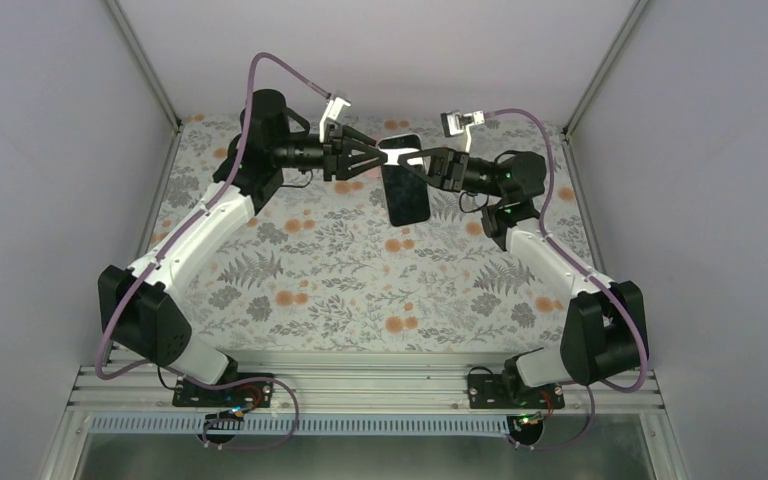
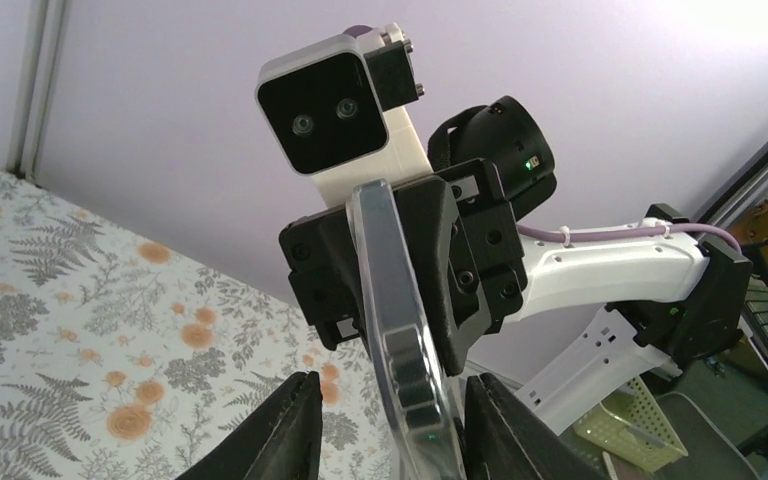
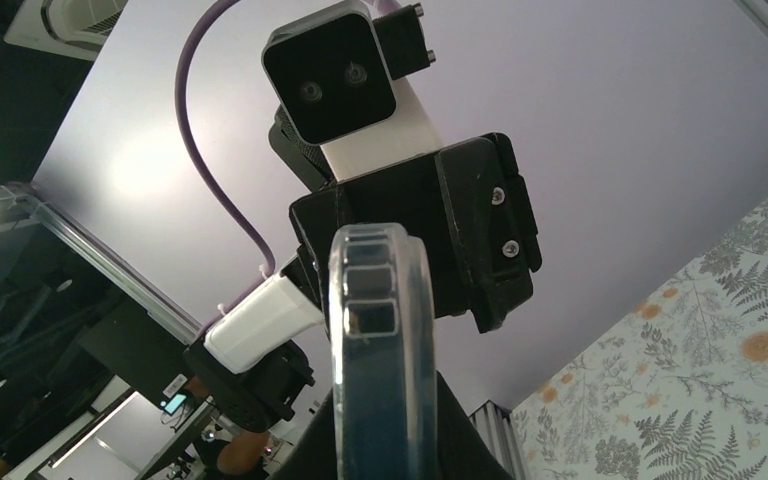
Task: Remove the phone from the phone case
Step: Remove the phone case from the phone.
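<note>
The phone (image 1: 405, 190), dark and upright, hangs in mid-air above the back of the table, still inside its clear phone case (image 2: 390, 290). My right gripper (image 1: 438, 170) comes in from the right and is shut on the cased phone's edge; in the right wrist view its fingers (image 3: 310, 455) press both sides of the case (image 3: 380, 340). My left gripper (image 2: 395, 440) reaches in from the left and straddles the opposite edge. A gap shows between its left finger (image 2: 290, 430) and the case, while its right finger (image 2: 505, 435) sits very close. In the top view the left gripper (image 1: 375, 160) meets the phone's upper left.
The floral tablecloth (image 1: 360, 270) lies below the raised phone. Grey enclosure walls with metal corner posts (image 1: 145, 60) close in the back and sides. A yellow basket (image 2: 630, 420) sits off the table beyond the right arm.
</note>
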Available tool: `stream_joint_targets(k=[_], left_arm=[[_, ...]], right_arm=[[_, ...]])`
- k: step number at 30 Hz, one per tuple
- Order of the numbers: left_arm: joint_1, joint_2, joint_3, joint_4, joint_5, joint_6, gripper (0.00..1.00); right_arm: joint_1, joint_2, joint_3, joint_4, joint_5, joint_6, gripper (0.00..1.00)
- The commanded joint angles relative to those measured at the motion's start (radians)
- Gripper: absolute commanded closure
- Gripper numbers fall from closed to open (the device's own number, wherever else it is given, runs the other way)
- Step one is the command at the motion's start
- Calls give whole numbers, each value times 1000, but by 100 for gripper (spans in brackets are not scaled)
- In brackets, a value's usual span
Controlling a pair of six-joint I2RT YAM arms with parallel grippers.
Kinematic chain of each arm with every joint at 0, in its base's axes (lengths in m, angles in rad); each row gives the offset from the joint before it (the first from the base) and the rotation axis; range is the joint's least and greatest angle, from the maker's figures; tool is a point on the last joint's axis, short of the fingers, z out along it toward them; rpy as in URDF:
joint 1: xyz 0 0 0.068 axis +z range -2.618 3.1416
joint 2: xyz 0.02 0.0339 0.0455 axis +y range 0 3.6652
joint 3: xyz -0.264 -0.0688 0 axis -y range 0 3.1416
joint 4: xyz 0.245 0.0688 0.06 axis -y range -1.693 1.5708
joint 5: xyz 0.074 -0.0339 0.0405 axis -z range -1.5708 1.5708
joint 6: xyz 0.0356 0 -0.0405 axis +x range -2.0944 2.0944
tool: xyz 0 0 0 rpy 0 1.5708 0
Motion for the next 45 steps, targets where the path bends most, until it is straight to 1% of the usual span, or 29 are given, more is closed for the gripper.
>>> stream_joint_targets(k=[1, 4, 6, 9, 12, 13, 14, 18, 24, 29, 35, 38, 42, 45], left_arm=[[2, 10, 10, 62, 11, -44, 66], [2, 16, 5, 110, 25, -90, 69], [2, 22, 4, 137, 35, -115, 72], [2, 27, 5, 143, 41, -120, 83], [4, 30, 13, 104, 43, -82, 96], [5, 31, 19, 81, 44, -61, 97], [6, 31, 24, 52, 42, -36, 98], [13, 33, 48, -51, 48, 53, 98], [19, 48, 89, -213, 68, 184, 98], [19, 71, 117, -292, 91, 247, 98], [14, 97, 127, -326, 113, 274, 98], [7, 105, 121, -327, 115, 278, 98], [-5, 115, 127, -337, 114, 288, 98], [-9, 123, 134, -351, 112, 298, 98]], right_arm=[[16, -21, 13, 12, 8, -54, 96], [19, -17, 13, 6, 8, -60, 96], [21, -16, 15, 3, 9, -63, 96], [23, -16, 16, -5, 7, -75, 96], [23, -21, 21, -42, -2, -111, 96], [23, -23, 27, -69, -9, -134, 95], [23, -26, 37, -106, -18, -168, 93], [21, -49, 81, -365, -43, -346, 82], [21, -77, 180, -816, -33, -714, 79], [21, -84, 243, -1076, -38, -954, 79], [21, -53, 295, -1283, -78, -1099, 81], [23, -38, 312, -1328, -93, -1131, 84], [24, -21, 329, -1388, -111, -1169, 80], [26, -14, 335, -1423, -117, -1192, 80]])
